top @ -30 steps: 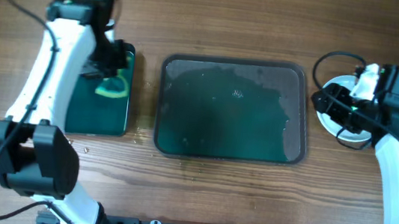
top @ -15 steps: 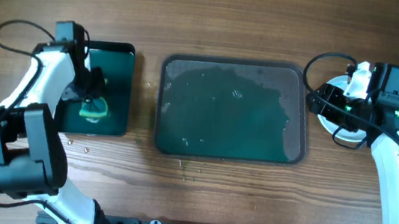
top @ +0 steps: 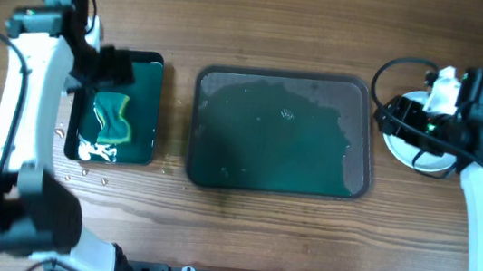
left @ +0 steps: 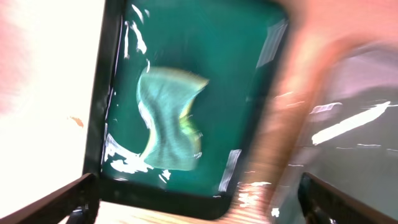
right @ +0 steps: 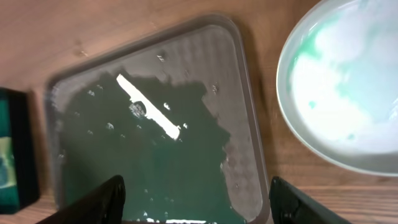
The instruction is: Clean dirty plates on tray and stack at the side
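At frame left, the left claw (left: 199, 200) has spread and dropped the sponge (top: 108, 120) into the small tray (top: 149, 79). The tray (top: 278, 131) is bare; the plate sits at right, by the spread right claw (right: 196, 200). Cleaning looks finished.

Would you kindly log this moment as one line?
left gripper open over sponge in small tray | right gripper open by plate | large tray holds no plates

The tray (top: 364, 102) lies at the centre of the table (top: 264, 19). A smaller tray (top: 149, 79) lies to its left, apart from it, with a sponge (top: 108, 123) inside. A plate (top: 397, 150) rests on the table just right of the tray.
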Robot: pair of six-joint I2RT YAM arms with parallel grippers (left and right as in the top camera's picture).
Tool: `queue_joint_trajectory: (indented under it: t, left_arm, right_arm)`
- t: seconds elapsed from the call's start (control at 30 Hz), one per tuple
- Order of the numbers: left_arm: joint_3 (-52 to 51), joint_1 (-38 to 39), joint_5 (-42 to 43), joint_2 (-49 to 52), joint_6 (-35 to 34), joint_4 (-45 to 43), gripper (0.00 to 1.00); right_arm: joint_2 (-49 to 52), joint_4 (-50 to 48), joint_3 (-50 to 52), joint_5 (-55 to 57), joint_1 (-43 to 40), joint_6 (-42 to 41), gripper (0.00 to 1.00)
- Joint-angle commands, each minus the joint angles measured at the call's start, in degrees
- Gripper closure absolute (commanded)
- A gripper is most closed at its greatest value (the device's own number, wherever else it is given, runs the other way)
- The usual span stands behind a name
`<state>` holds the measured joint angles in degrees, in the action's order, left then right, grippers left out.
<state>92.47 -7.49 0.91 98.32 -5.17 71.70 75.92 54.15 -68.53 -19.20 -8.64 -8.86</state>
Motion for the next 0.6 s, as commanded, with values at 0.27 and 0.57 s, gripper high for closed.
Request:
queue_joint_trajectory:
  t: [0.27,0.57]
  left_arm:
    - [6.49,2.89,4.63,-13.75,0.26,1.27,0.0]
    - [6.49,2.86,4.63,-13.66,0.26,1.27,0.0]
  right_arm:
    - [-18.84,5.7,-11.39,4.63,0.22,1.81,0.0]
    - [-26.53,6.78,-11.39,4.61,0.22,-2.23,0.0]
